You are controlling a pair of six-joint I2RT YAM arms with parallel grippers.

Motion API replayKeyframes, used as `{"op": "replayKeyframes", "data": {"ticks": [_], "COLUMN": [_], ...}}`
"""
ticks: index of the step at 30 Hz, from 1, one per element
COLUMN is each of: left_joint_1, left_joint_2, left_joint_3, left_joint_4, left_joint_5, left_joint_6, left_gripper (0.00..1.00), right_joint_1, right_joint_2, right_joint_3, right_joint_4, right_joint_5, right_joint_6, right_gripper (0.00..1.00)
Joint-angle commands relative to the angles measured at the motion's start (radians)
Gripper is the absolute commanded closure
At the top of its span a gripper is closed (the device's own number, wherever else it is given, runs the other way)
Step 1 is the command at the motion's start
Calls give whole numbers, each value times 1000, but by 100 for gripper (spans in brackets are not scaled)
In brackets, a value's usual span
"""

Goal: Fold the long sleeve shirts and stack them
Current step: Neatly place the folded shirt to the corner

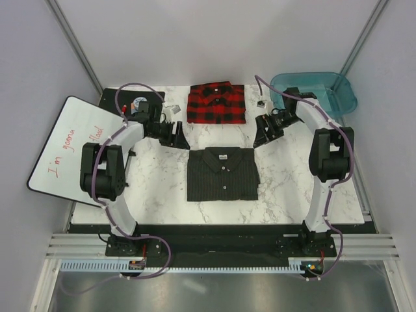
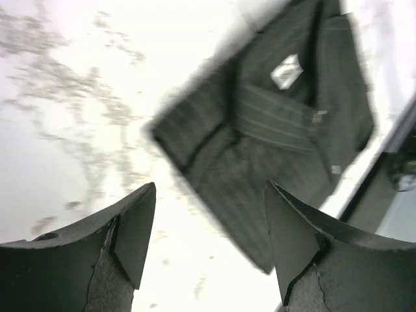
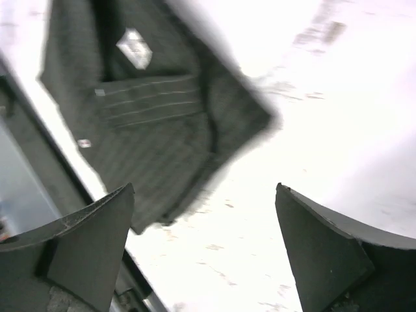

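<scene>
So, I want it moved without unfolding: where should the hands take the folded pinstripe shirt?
Both side edges, left hand from the left, right hand from the right. The pinstripe shirt lies flat, a layered rectangle; pinching through its edges should keep the fold.

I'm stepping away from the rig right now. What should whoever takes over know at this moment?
Dark shirt: folded, mid-table.
Plaid shirt: folded, beyond it near the far edge, not touching it.
Left pincer: open, empty, by the dark shirt's far-left corner.
Right pincer: open, empty, by its far-right corner.
Done: both folded.
Left: stack one on the other.
</scene>
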Motion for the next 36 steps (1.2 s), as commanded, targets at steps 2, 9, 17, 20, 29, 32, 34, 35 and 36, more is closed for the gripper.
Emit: {"op": "replayKeyframes", "data": {"ticks": [2, 9, 17, 20, 29, 32, 34, 35, 36], "left_joint_1": [-21, -51, -68, -76, -128, -128, -134, -136, -140], "left_joint_2": [150, 241, 331, 356, 368, 367, 356, 350, 342], "left_joint_3": [198, 299, 410, 440, 420, 400, 382, 372, 356], "left_joint_4": [-276, -395, -465, -472, -482, -482, -482, -481, -482], "left_joint_5": [-180, -200, -66, -44, -58, -61, -59, -56, -56], "left_joint_6": [384, 701, 867, 879, 918, 930, 945, 962, 970], "left_gripper": [24, 18, 16, 16, 21, 23, 23, 24, 25], "right_joint_1": [9, 86, 120, 121, 135, 139, 141, 143, 144], "right_joint_2": [38, 91, 153, 160, 164, 164, 164, 164, 162], "right_joint_3": [15, 15, 14, 1, -41, -65, -80, -86, -91], "right_joint_4": [80, 130, 117, 108, 88, 91, 94, 95, 97], "right_joint_5": [172, 264, 258, 244, 198, 195, 189, 189, 187], "right_joint_6": [-60, -205, -280, -292, -327, -338, -341, -341, -346], "right_gripper": [2, 2, 2, 2, 19, 22, 25, 25, 27]}}
